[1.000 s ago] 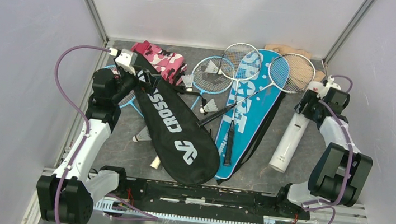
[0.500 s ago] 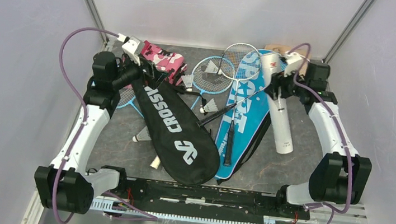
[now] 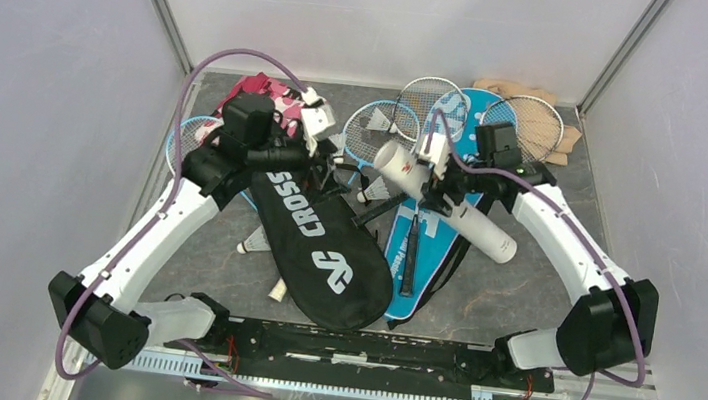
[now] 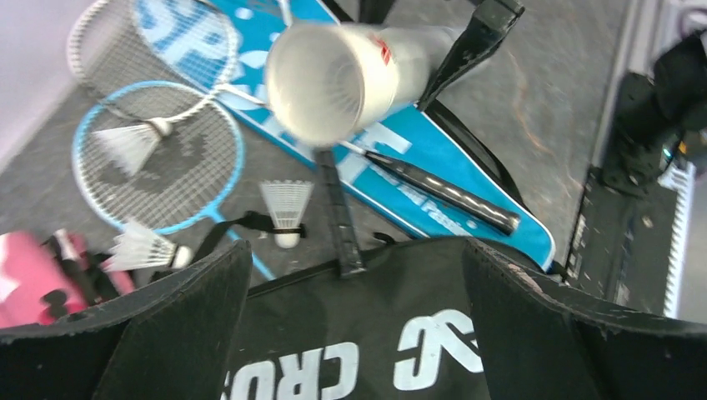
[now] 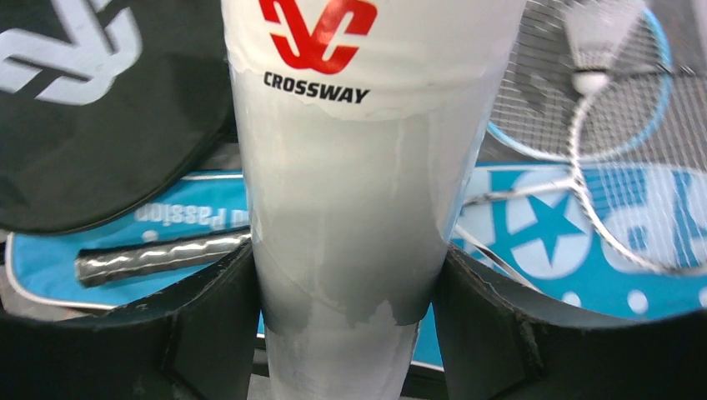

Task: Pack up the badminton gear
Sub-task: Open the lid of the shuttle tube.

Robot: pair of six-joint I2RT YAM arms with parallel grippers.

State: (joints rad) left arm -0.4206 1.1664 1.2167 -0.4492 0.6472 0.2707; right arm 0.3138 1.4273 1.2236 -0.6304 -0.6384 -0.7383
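I see the black "CROSSWAY" cover (image 3: 324, 247) lying mid-table. My left gripper (image 4: 357, 250) hangs over its narrow end, spread wide and gripping nothing. The blue "SPORT" cover (image 3: 425, 279) lies just right of it, with a silver racket (image 4: 442, 196) on top. Over that, my right gripper (image 5: 343, 254) pinches the long white tube (image 3: 483, 231), its open mouth facing the left arm. 1 shuttlecock (image 4: 133, 142) rests on the blue racket (image 4: 179, 179), and 2 more lie beside it.
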